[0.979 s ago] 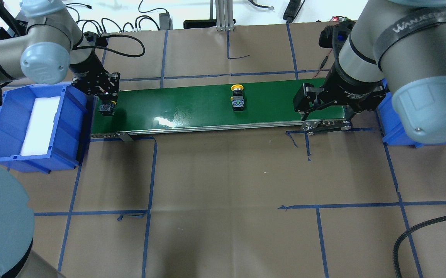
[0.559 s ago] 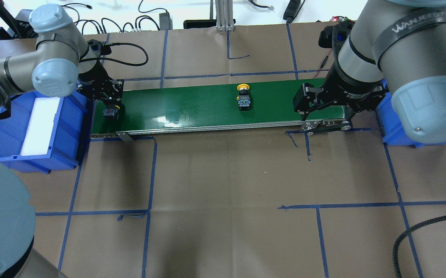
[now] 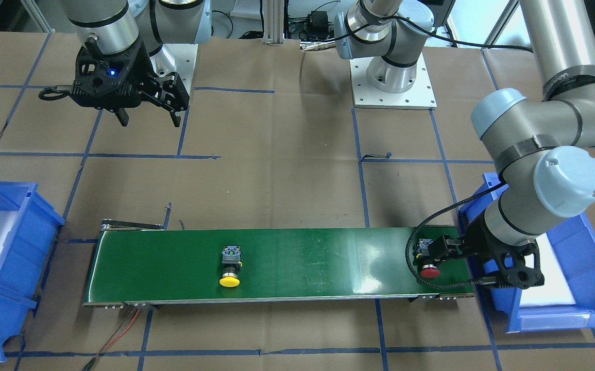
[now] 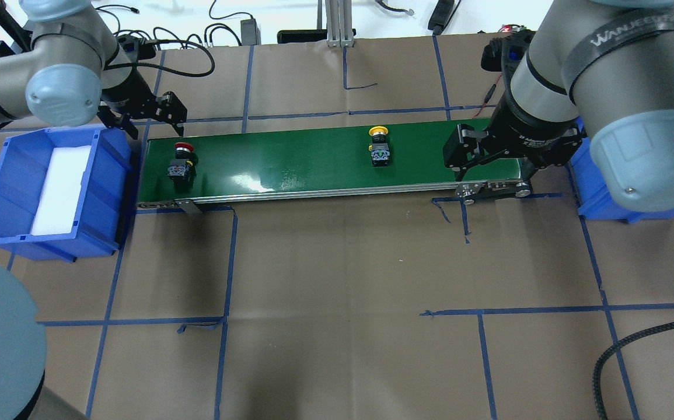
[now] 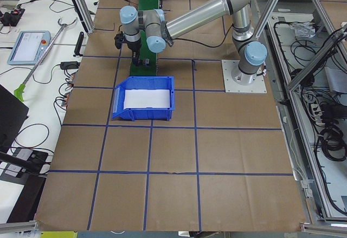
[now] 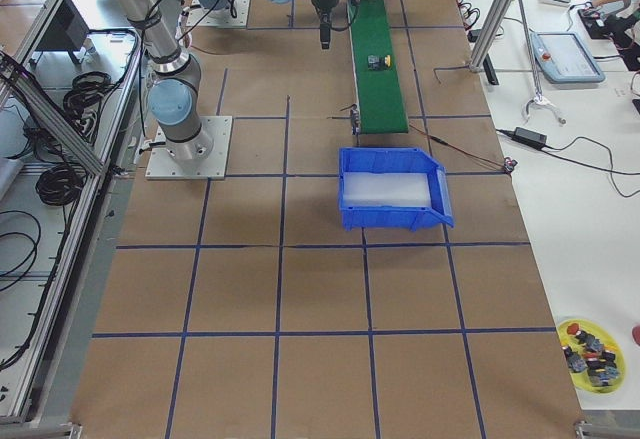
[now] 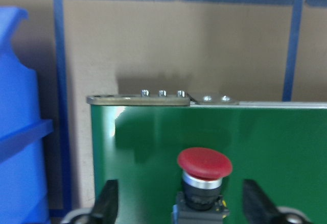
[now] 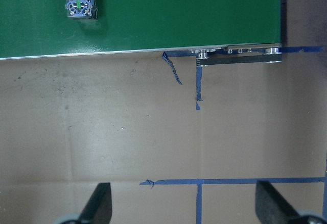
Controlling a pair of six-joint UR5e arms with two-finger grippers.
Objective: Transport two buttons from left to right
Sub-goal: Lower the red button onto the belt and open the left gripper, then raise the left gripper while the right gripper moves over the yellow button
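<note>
- The red button, a small push-button switch with a round red mushroom cap on a blocky black-grey body, lies on its side at the left end of the long green conveyor belt, cap pointing away from the robot.
- The left gripper hovers above it; its jaws are spread wide, either side of the cap and clear of it in the wrist view.
- The yellow button, the same kind with a yellow cap, lies right of the belt's middle.
- The right gripper hangs over the worktop on the robot's side of the belt's right end, jaws released and empty.
- A blue plastic bin with a white liner sits on the paper-covered worktop beside the belt's left end.
</note>
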